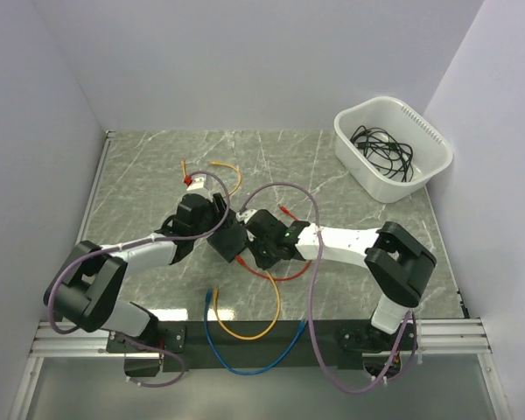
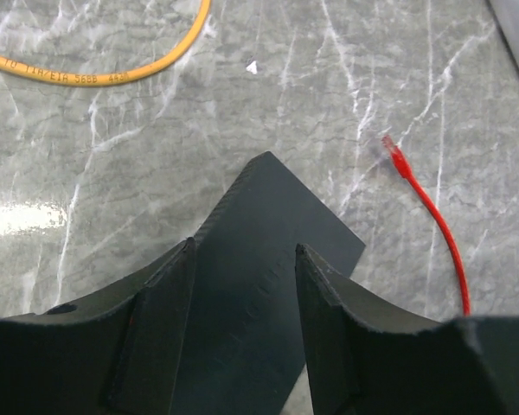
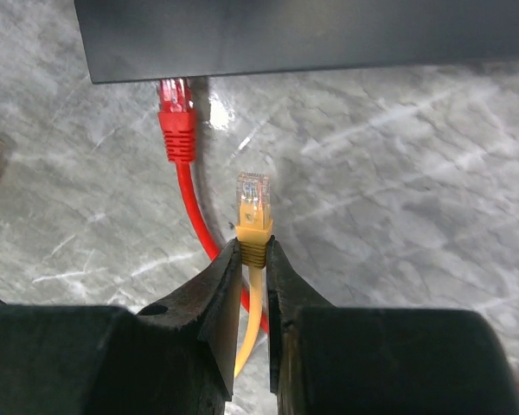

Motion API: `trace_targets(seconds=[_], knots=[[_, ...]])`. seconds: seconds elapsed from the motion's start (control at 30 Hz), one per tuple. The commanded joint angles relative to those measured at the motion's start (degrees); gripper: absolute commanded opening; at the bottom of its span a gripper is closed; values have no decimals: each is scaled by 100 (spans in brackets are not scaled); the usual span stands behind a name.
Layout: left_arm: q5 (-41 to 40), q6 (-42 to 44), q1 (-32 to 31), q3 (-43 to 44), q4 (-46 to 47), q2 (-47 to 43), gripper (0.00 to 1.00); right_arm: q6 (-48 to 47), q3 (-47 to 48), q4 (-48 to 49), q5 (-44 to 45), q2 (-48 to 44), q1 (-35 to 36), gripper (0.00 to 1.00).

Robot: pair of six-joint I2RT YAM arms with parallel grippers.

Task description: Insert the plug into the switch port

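The plug (image 3: 253,201) is clenched by the right gripper (image 3: 253,251) mid-frame, below the switch (image 3: 285,35); the left gripper (image 2: 246,249) grasps nothing

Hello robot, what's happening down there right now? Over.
Left pincer open over black box. Right pincer shut on yellow plug, short of box edge, not in. Red plug at box edge, beside the path.
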Motion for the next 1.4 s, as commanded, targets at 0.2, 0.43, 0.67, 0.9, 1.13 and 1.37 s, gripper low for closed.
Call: trace_targets(seconds=[0.2,0.43,0.67,0.9,1.13,1.37], knots=[[515,-107,256,-71,726,442,50,-7,615,22,-230,544,-5,0],[666,-134,370,-230,902,609,35,-42,1020,-180,-151,799,4,0],[700,-99,423,-300,964,802,31,-51,1152,-250,-98,931,-22,0],[788,-116,458,-326,1034,846,27,-34,1091,-277,-54,922,-93,0],[859,-125,458,-344,1096,934,21,-25,1284,-382,86,1098,-102,0],[912,-134,458,-379,1157,987,16,-7,1442,-452,218,1239,-102,0]])
